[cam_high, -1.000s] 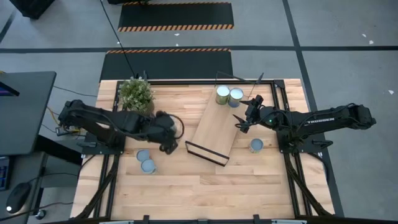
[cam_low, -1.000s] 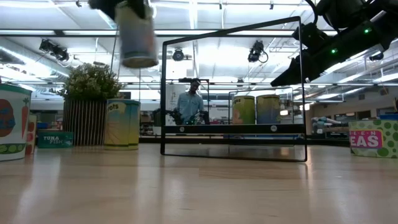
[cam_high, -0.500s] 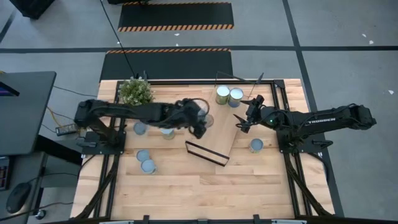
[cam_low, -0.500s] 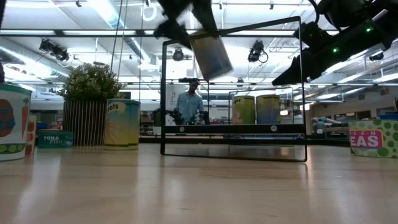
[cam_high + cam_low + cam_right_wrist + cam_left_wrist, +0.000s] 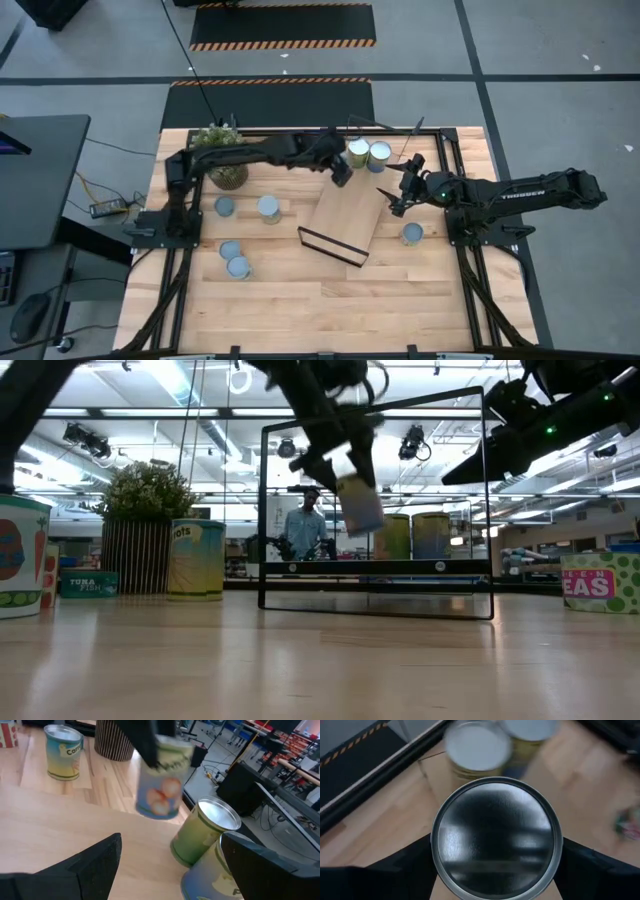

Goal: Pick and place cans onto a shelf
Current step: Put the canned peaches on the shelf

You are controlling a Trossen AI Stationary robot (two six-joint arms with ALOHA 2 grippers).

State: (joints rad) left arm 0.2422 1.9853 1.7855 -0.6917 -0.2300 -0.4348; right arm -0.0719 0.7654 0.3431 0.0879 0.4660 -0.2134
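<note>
My left gripper (image 5: 340,172) reaches from the table's left and is shut on a can (image 5: 360,503) held in the air over the far end of the shelf (image 5: 345,215). The shelf is a light-wood board with a black wire frame. Two cans (image 5: 357,152) (image 5: 380,152) stand upright on the shelf's far end, just beyond the held can. My right gripper (image 5: 395,195) hangs open and empty at the shelf's right edge. Several more cans stand on the table to the left (image 5: 268,208) (image 5: 231,249), and one stands to the right (image 5: 411,233). My left gripper pinches the can's round side wall (image 5: 437,855) between its two fingers (image 5: 410,867), one on each side. The can's shiny round end (image 5: 495,837) faces the wrist camera. The fingers slant down from the table's left. The can hangs tilted below them (image 5: 162,777), clear of the shelf.
A potted plant (image 5: 215,140) stands at the far left, partly under my left arm. Black frame rails (image 5: 445,170) run along the table's sides and far edge. A person (image 5: 305,525) stands in the room beyond the table. Bare wood lies toward the near edge (image 5: 330,310).
My left gripper has carried the can from over the table's left side toward the right and far edge, over the shelf's far end. It has come down, and the can has tipped from upright to tilted. Two cans on the left now show.
</note>
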